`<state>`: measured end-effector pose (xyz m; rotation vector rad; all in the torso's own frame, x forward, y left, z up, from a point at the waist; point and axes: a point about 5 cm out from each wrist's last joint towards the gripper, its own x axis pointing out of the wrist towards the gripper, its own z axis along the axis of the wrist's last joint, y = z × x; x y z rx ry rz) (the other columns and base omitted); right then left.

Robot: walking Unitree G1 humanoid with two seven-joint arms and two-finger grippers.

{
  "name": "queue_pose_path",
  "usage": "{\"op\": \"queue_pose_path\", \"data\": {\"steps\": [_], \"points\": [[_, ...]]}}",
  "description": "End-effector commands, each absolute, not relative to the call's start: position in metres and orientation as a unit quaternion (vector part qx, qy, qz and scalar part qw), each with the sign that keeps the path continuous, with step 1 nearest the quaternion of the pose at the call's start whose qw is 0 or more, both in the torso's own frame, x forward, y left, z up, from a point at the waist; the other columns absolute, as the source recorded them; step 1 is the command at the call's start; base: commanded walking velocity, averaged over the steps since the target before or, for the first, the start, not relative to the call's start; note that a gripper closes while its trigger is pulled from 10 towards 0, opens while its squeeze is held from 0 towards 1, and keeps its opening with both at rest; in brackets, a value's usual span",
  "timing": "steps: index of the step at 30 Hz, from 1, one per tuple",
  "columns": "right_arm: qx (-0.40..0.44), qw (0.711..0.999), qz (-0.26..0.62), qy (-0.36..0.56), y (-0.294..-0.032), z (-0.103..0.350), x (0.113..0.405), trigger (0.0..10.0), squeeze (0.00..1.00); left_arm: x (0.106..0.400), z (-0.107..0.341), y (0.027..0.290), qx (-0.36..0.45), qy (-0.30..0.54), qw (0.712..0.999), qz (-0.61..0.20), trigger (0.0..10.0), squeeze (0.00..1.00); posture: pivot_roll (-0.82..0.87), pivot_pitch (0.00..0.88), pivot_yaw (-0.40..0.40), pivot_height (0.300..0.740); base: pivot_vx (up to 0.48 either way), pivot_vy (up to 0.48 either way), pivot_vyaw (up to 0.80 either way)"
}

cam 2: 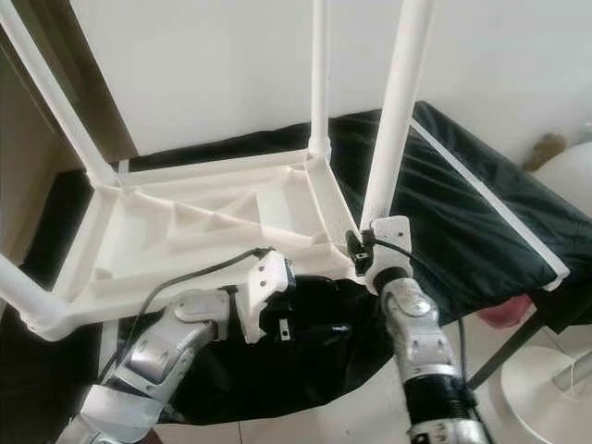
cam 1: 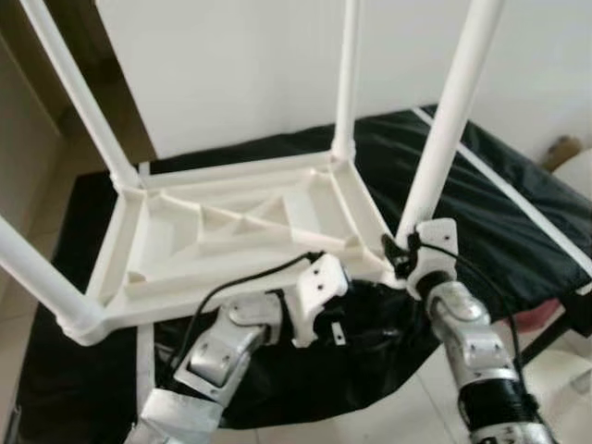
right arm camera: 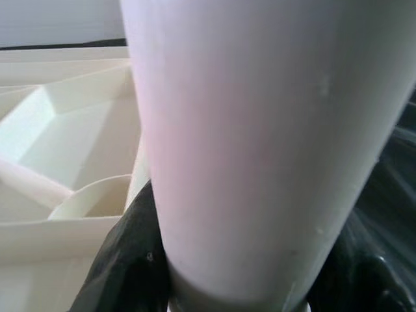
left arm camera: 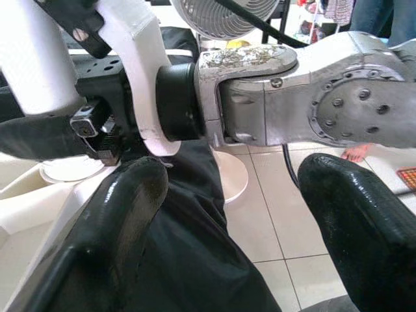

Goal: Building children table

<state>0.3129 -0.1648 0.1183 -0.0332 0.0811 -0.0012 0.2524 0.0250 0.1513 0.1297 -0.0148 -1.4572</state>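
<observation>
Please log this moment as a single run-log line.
table: upside down on black cloth | right gripper: shut on near-right leg at its base | left gripper: open, beside it

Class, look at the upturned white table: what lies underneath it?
The table top rests upside down on a black cloth, which spreads out past its edges. Whatever supports the cloth beneath is covered.

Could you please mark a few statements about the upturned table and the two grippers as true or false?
1. The white table lies upside down on a black cloth. True.
2. The right gripper is closed around the base of the near right leg. True.
3. The left gripper grips a leg. False: its fingers are open, holding nothing.
4. Only two legs are fitted. False: four legs stand up.
</observation>
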Motion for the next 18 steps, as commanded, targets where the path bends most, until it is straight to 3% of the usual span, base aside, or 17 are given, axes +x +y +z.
{"op": "queue_pose_path", "data": {"steps": [1,9,18], "points": [[-0.009,0.991,-0.049,0.124,-0.175,0.087,0.303,10.0,0.0,0.251,0.151,0.025,0.054,-0.004,0.747,-0.663,10.0,0.0,-0.1,0.0,0.066,0.74,0.0,0.0,0.0],[0.036,0.979,-0.173,0.104,-0.161,0.098,0.303,10.0,0.0,0.25,0.15,0.023,0.053,-0.004,0.744,-0.666,10.0,0.0,-0.1,0.0,0.06,0.74,0.0,0.0,0.0],[0.016,0.98,-0.178,0.086,-0.151,0.104,0.299,10.0,0.0,0.25,0.151,0.022,0.053,-0.006,0.744,-0.666,10.0,0.0,-0.1,0.0,0.054,0.74,0.0,0.0,0.0]]}}
